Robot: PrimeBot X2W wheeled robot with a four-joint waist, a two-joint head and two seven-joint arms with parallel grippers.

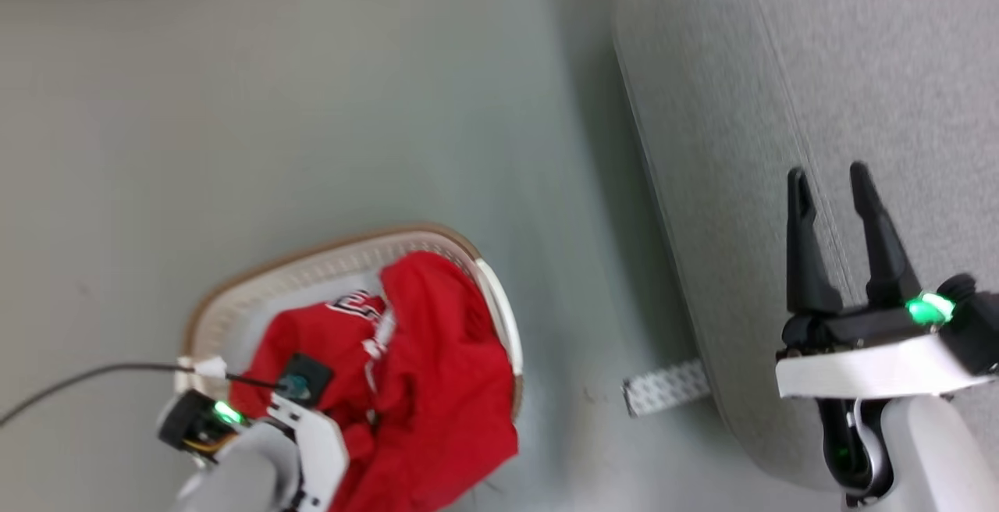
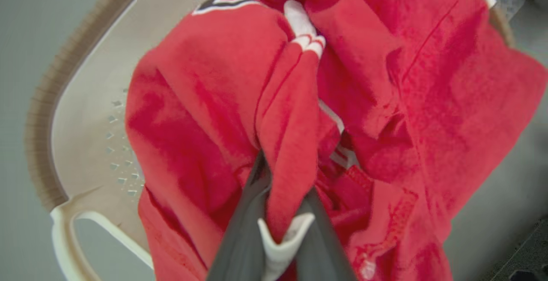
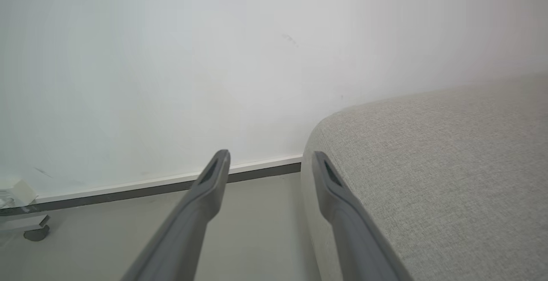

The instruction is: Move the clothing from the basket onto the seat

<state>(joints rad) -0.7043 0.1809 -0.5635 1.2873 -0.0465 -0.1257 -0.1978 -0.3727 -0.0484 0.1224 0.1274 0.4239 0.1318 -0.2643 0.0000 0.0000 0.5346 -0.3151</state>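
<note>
The cream basket (image 1: 312, 250) with its brown rim stands on the floor at the lower left. Red clothing (image 1: 437, 356) fills it and spills over its near right edge, and a jersey (image 1: 355, 305) with lettering lies at the top. My left forearm (image 1: 257, 465) reaches down into the pile. My left gripper (image 2: 284, 178) is shut on a raised fold of the red clothing (image 2: 205, 92), which has a white striped cuff (image 2: 306, 32). My right gripper (image 1: 827, 176) hangs open above the light-grey seat (image 1: 741, 106), holding nothing. Its fingers (image 3: 205, 195) point past the seat's rounded corner (image 3: 428, 165).
Grey floor lies between the basket and the seat. A white patterned strip (image 1: 663, 387) sticks out from under the seat. A black cable (image 1: 78, 379) runs to my left wrist. Beyond the seat are a white wall, a baseboard (image 3: 128, 189) and a small caster (image 3: 36, 231).
</note>
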